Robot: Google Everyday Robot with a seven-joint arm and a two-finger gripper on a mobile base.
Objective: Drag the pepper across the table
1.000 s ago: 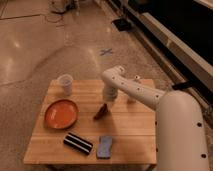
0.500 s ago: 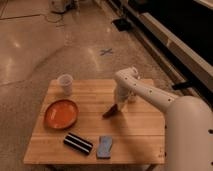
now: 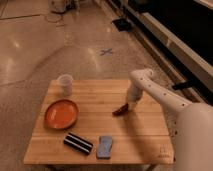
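Note:
The pepper (image 3: 119,110) is a small dark-red chili lying on the light-wood table (image 3: 100,100), right of the middle. My gripper (image 3: 129,105) comes down from the white arm at the right and its tip sits at the pepper's right end, touching or nearly touching it. The fingers look blurry.
A round orange plate (image 3: 61,113) lies at the table's left. A white cup (image 3: 65,83) stands at the back left. A black-and-white striped bar (image 3: 78,143) and a blue sponge (image 3: 105,146) lie near the front edge. A dark logo mark (image 3: 162,156) is at the front right corner.
The gripper and the pepper have moved together to the right across the table, away from the plate, over the last second.

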